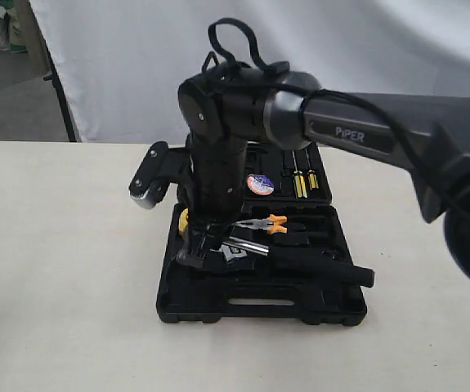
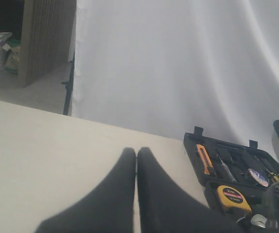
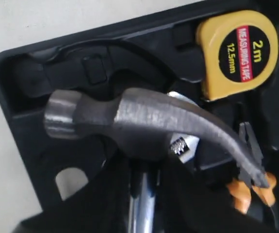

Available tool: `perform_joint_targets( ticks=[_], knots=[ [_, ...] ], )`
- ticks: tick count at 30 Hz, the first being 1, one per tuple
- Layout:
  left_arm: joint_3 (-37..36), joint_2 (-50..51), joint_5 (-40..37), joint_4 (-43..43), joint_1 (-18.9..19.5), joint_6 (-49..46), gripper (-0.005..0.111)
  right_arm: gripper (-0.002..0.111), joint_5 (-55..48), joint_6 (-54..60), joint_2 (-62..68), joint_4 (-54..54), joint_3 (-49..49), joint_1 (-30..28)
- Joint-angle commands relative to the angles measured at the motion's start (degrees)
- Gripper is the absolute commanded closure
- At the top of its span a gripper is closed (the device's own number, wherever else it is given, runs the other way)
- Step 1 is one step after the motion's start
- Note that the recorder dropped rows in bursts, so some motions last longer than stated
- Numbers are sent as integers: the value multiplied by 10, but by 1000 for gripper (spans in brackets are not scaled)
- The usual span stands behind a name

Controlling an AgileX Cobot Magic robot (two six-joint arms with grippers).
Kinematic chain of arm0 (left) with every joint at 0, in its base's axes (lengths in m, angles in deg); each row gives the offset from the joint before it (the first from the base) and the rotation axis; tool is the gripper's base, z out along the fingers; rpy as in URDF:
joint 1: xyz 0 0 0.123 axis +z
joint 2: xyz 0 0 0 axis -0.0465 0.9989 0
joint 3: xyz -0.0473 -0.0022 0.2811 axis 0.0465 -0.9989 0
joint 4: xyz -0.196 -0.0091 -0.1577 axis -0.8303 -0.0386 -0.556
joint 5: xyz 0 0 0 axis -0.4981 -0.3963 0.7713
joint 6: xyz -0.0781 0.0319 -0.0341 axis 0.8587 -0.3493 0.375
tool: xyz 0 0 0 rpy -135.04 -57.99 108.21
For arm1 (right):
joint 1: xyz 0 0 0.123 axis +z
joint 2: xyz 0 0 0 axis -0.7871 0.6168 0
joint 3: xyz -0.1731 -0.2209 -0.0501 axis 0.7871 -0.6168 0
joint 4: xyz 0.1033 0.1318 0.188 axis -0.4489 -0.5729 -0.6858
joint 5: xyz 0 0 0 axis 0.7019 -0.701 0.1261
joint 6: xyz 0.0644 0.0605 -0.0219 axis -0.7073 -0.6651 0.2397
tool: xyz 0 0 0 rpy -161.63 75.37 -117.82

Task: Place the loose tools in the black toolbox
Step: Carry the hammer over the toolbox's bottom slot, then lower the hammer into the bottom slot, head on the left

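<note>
The black toolbox (image 1: 218, 306) lies open on the table. My right gripper (image 3: 144, 179) is shut on the steel neck of the claw hammer (image 3: 129, 121), just below its head, low over the near half of the toolbox (image 3: 13, 73). The hammer's black handle (image 1: 324, 265) stretches right across that half. Under the hammer head shows part of the silver adjustable wrench (image 3: 182, 145), lying in the box. The tape roll (image 1: 260, 184) with its purple-white label sits in the far half. My left gripper (image 2: 137, 151) is shut and empty above bare table, left of the toolbox (image 2: 192, 141).
A yellow tape measure (image 3: 238, 48) sits in its recess beside the hammer head. Orange-handled pliers (image 1: 271, 222) lie in the near half. Yellow-striped screwdrivers (image 1: 300, 181) and an orange knife (image 2: 203, 158) fill the far half. A white backdrop hangs behind the table.
</note>
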Motion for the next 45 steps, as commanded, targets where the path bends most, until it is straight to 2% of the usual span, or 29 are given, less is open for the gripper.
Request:
perform_joint_targets(
  ticks=[1, 14, 28, 30, 31, 32, 33, 35, 39, 41, 44, 45],
  knots=[
    [2, -2, 4, 3, 15, 3, 106, 109, 25, 71, 37, -22, 0, -2],
    [2, -2, 4, 3, 15, 3, 106, 109, 7, 177, 70, -14, 0, 6],
    [2, -2, 4, 3, 15, 3, 106, 108, 13, 187, 86, -16, 0, 7],
    [2, -2, 4, 3, 15, 3, 106, 97, 21, 174, 86, -16, 0, 8],
    [2, -2, 4, 3, 15, 3, 106, 78, 22, 174, 86, -16, 0, 8],
    [2, -2, 4, 3, 15, 3, 106, 70, 19, 174, 86, -16, 0, 8],
    [2, -2, 4, 3, 15, 3, 106, 52, 13, 174, 84, -16, 1, 8],
    [2, -2, 4, 3, 15, 3, 106, 44, 3, 162, 67, -16, 2, 8],
    [2, -2, 4, 3, 15, 3, 106, 55, -2, 146, 9, -19, 26, 5],
    [2, -2, 4, 3, 15, 3, 106, 66, -5, 145, -14, -19, 27, 5],
    [2, -2, 4, 3, 15, 3, 106, 89, -6, 145, -7, -48, 27, 5],
    [2, -2, 4, 3, 15, 3, 106, 94, -6, 145, -1, -51, 27, 5]
  ],
)
